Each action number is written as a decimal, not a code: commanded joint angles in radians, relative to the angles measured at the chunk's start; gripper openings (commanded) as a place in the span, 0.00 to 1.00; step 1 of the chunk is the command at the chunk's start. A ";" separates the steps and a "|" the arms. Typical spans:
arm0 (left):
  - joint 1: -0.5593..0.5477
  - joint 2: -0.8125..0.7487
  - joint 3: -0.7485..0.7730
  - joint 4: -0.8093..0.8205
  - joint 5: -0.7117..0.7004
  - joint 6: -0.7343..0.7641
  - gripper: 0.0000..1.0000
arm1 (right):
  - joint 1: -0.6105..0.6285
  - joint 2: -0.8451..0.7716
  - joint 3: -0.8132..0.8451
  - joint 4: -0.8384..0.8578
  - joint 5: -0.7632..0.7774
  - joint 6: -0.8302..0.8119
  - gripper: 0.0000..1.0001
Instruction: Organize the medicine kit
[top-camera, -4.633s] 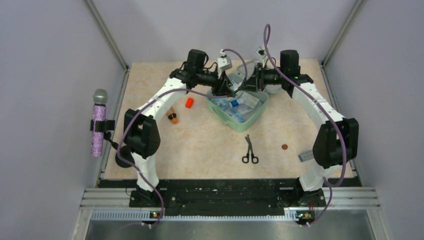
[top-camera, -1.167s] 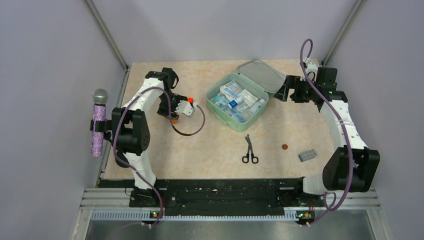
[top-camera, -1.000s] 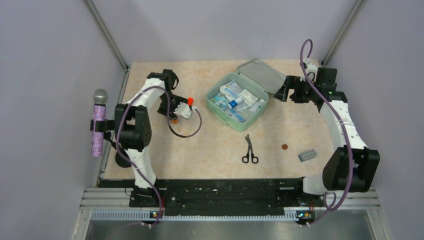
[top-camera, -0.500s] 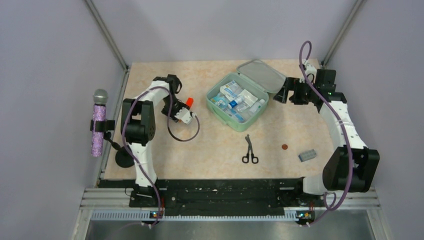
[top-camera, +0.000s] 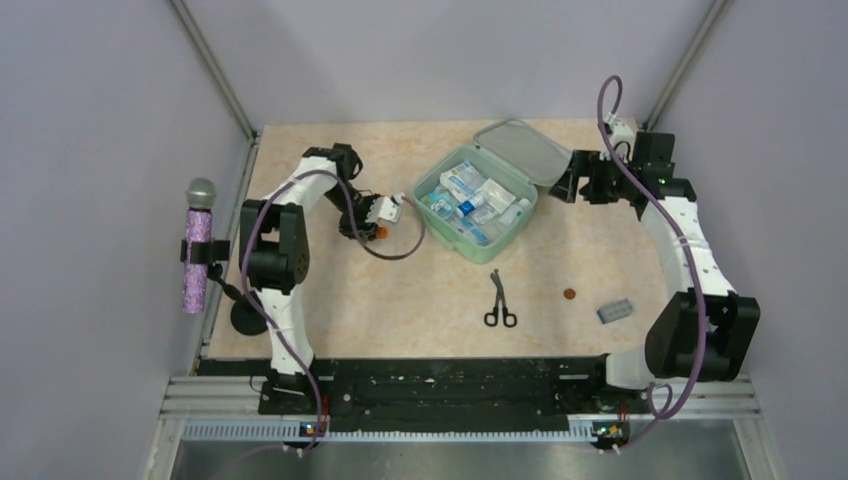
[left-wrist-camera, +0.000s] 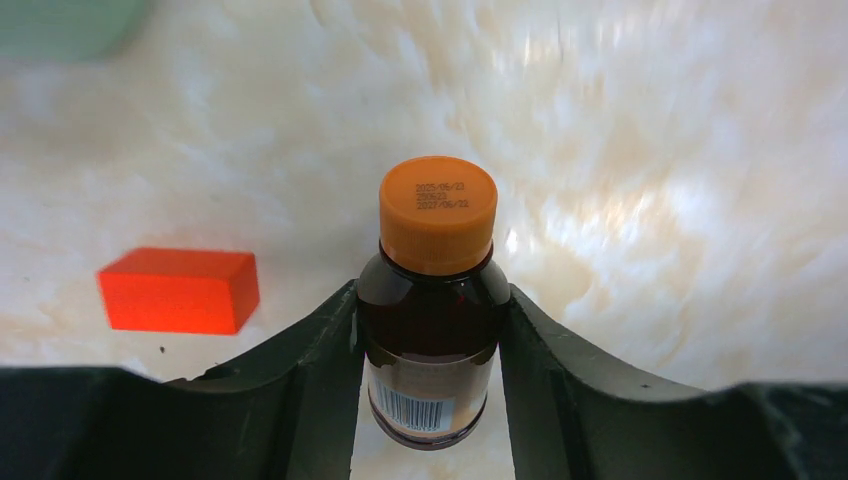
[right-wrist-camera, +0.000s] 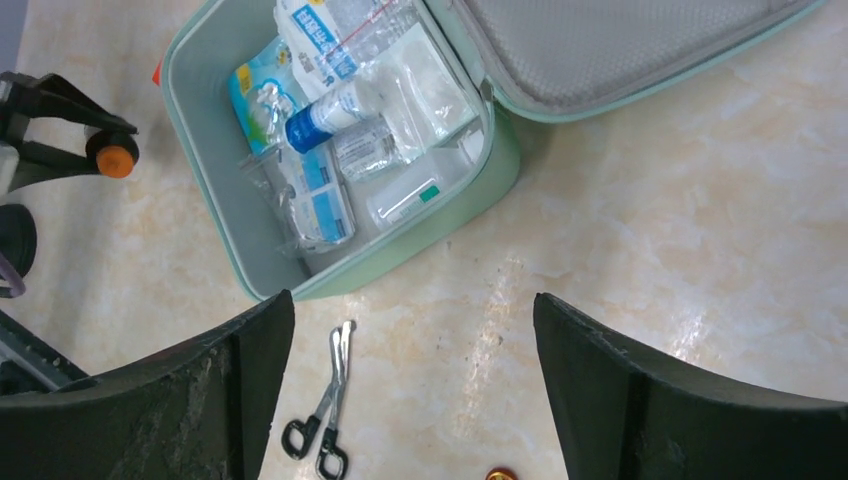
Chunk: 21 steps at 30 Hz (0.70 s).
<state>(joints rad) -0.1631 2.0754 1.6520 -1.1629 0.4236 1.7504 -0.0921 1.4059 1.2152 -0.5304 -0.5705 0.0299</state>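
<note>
Closing done since a second ago: left end effector is now clamped on the amber bottle and has begun to move it across the tabletop towards the open medicine kit. Right end effector hovers, jaws apart. Judgement: bottle goes in next.

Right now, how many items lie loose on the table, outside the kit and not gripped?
4: scissors in front of the kit, a brown disc right of them, a grey-blue pack further right, an orange block beside the gripped bottle. More may be hidden.
</note>
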 joint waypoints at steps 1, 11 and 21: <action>-0.021 -0.165 0.010 0.075 0.427 -0.547 0.37 | 0.015 0.030 0.073 0.018 -0.047 -0.039 0.85; -0.072 -0.243 -0.186 1.134 0.662 -1.856 0.36 | 0.271 0.188 0.182 0.156 -0.193 -0.019 0.74; -0.096 -0.128 -0.149 1.606 0.793 -2.405 0.37 | 0.404 0.425 0.406 0.498 -0.338 0.331 0.76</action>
<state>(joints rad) -0.2451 1.9331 1.4570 0.2325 1.0981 -0.4347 0.2680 1.7851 1.5188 -0.2138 -0.8173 0.2295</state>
